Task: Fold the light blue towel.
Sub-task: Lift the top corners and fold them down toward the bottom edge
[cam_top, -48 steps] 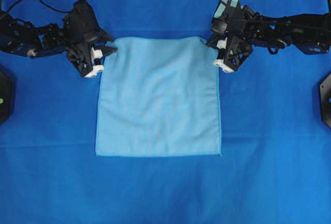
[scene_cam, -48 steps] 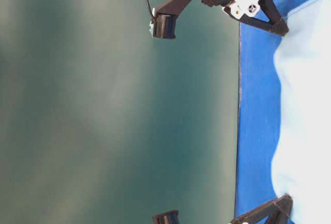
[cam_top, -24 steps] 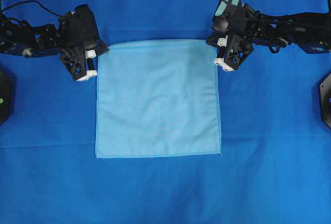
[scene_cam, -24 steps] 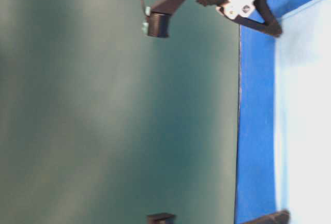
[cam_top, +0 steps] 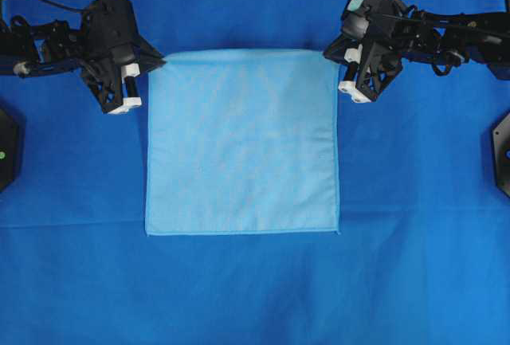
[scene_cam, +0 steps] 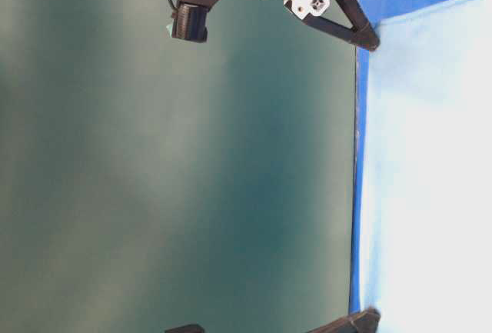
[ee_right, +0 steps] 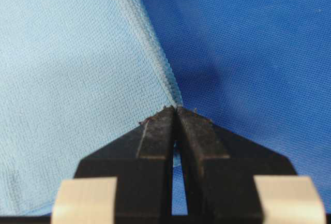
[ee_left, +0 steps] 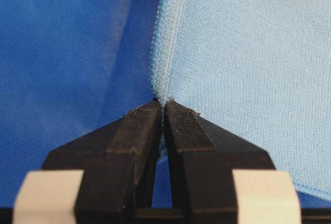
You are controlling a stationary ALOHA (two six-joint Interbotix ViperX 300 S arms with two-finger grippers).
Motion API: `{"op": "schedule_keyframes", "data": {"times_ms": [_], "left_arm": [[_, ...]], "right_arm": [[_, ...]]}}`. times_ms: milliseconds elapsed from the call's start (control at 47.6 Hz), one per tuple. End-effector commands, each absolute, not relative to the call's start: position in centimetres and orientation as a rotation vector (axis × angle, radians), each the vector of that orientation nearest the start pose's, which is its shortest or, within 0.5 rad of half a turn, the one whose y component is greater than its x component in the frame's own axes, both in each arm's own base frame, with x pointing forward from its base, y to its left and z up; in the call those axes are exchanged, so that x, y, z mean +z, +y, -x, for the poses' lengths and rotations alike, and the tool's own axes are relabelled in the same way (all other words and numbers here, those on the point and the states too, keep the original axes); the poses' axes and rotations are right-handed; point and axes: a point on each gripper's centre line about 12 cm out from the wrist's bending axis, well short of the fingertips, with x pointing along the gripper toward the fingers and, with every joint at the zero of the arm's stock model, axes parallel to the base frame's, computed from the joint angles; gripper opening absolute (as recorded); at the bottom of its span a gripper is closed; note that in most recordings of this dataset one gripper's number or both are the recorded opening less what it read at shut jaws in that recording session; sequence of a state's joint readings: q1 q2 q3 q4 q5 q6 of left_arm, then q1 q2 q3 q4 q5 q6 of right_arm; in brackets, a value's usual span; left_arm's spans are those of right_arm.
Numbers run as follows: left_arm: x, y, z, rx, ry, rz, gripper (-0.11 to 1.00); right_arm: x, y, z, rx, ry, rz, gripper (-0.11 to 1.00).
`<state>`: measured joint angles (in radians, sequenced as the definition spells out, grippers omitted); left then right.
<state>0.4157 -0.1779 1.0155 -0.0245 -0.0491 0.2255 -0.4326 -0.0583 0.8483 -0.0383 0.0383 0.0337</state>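
The light blue towel lies spread as a square on the table, also filling the right side of the table-level view. My left gripper is shut on its far left corner. In the left wrist view the black fingertips pinch the stitched hem. My right gripper is shut on the far right corner, and its tips clamp the hem. The far edge runs straight and taut between the two grippers.
The deep blue table covering surrounds the towel on all sides. Black fixtures sit at the left edge and the right edge. Both arms reach in from the far corners.
The left gripper closed on the far left corner. Both grippers then rose a little, and the sagging far edge is now straight and the towel smooth.
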Motion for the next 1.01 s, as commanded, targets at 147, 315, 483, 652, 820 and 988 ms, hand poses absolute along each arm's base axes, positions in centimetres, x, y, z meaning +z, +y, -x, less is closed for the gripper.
{"op": "schedule_keyframes", "data": {"times_ms": [147, 315, 483, 652, 820, 988], "left_arm": [[12.9, 8.9, -27.0, 0.248, 0.8, -0.004, 0.03], [12.5, 5.6, -27.4, 0.142, 0.816, -0.036, 0.03], [12.2, 1.9, -27.8, 0.017, 0.826, -0.081, 0.03], [11.7, -1.0, -27.6, -0.059, 0.852, -0.07, 0.03], [11.1, -3.7, -27.7, -0.109, 0.873, -0.028, 0.03], [10.5, -5.8, -27.6, -0.152, 0.897, -0.005, 0.03]], "right_arm": [[14.0, -12.3, -30.4, -0.367, 0.835, -0.168, 0.03], [14.0, -9.9, -30.9, -0.309, 0.86, -0.174, 0.03], [13.7, -6.8, -31.4, -0.234, 0.875, -0.184, 0.03], [13.4, -3.2, -31.7, -0.164, 0.882, -0.226, 0.03], [13.2, 0.4, -31.6, -0.096, 0.893, -0.275, 0.03], [13.2, 2.7, -31.7, -0.054, 0.871, -0.302, 0.03]]}}
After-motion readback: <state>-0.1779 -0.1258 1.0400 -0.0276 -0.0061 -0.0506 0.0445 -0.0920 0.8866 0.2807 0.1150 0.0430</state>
